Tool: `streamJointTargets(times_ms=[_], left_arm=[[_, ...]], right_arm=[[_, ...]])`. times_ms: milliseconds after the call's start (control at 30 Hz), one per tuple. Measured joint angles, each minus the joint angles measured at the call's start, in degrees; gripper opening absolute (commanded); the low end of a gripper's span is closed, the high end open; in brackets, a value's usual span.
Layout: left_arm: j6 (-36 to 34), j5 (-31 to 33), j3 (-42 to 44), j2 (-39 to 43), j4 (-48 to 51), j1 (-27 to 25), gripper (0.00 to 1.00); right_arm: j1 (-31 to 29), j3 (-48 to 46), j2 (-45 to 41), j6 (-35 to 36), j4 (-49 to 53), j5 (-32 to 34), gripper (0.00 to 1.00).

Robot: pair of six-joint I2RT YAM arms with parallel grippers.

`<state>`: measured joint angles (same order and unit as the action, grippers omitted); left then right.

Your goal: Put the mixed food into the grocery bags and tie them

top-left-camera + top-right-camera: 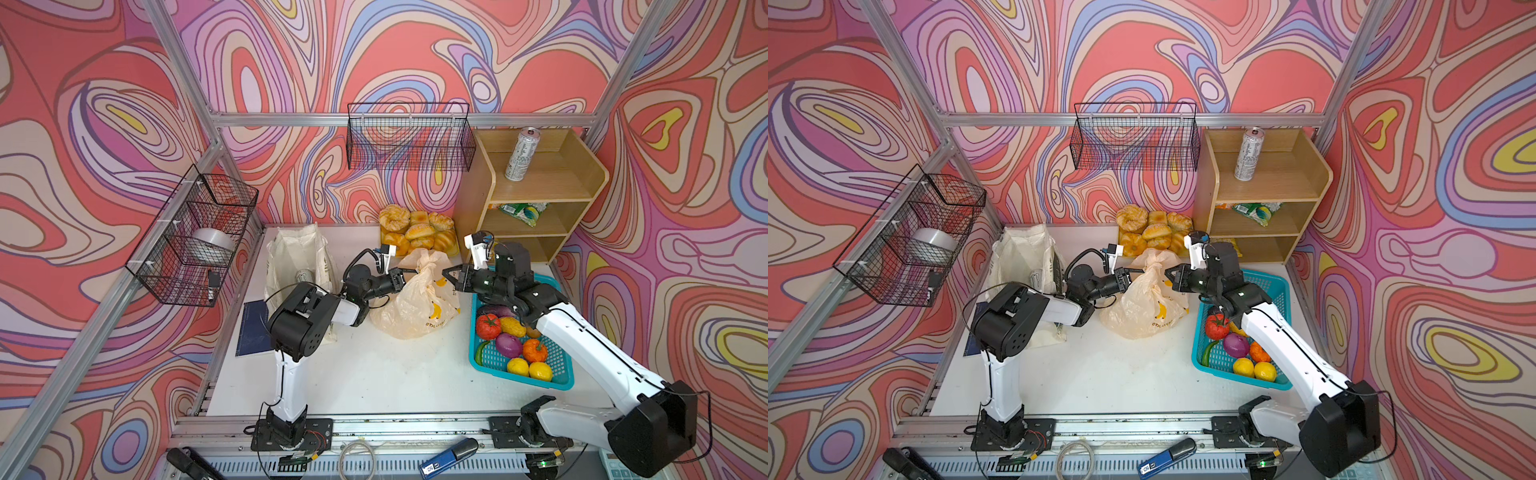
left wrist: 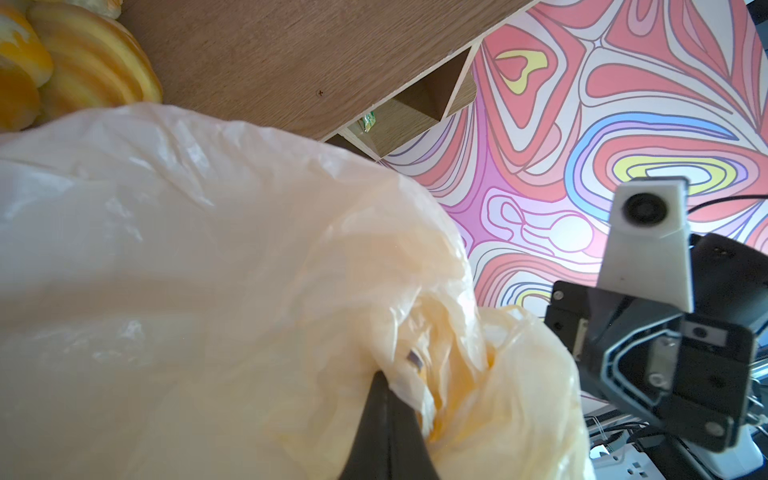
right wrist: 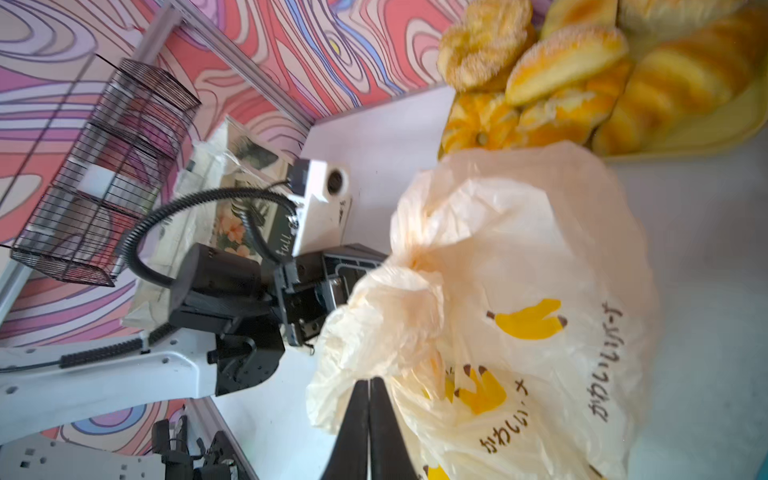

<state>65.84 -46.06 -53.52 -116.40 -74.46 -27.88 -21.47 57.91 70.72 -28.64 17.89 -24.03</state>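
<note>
The cream plastic bag [image 1: 419, 303] [image 1: 1142, 307] with banana prints sits bulging mid-table, its top bunched. My left gripper [image 1: 413, 271] [image 2: 380, 376] is shut on a twist of its plastic from the left. Opposite it, my right gripper [image 1: 445, 273] [image 3: 369, 381] is shut, its tips empty beside the bag. The cloth tote [image 1: 299, 253] stands open at the back left with a can [image 1: 303, 276] inside. Another can [image 1: 521, 153] and a snack packet [image 1: 523, 212] are on the shelf. Lemons [image 1: 517, 367] and a cucumber [image 1: 481, 353] lie in the teal basket [image 1: 559, 361].
Bread rolls [image 1: 417, 232] sit on a yellow tray just behind the plastic bag. A wooden shelf unit [image 1: 582, 166] stands at the back right. Wire baskets [image 1: 409, 137] [image 1: 195, 232] hang on the back and left frame. A dark blue mat [image 1: 251, 328] lies by the tote.
</note>
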Motion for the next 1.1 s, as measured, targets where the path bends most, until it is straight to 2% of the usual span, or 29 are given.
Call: streamJointTargets(times_ms=[133,333,767,1100], left_arm=[[0.00,0.00,0.00,-0.04,0.00,0.00,0.00],[0.00,0.00,0.00,-0.31,0.00,0.00,0.00],[0.00,0.00,0.00,-0.37,0.00,0.00,0.00],[0.00,0.00,0.00,-0.37,0.00,0.00,0.00]], right_arm=[[-0.50,-3.26,2.34,-0.55,0.63,-0.37,0.26],[-0.79,-4.20,4.17,-0.37,0.39,-0.50,0.37],[-1.99,-1.95,10.58,-0.11,-3.10,-1.09,0.40],[-2.51,0.28,12.39,0.09,-4.68,-1.29,0.47]])
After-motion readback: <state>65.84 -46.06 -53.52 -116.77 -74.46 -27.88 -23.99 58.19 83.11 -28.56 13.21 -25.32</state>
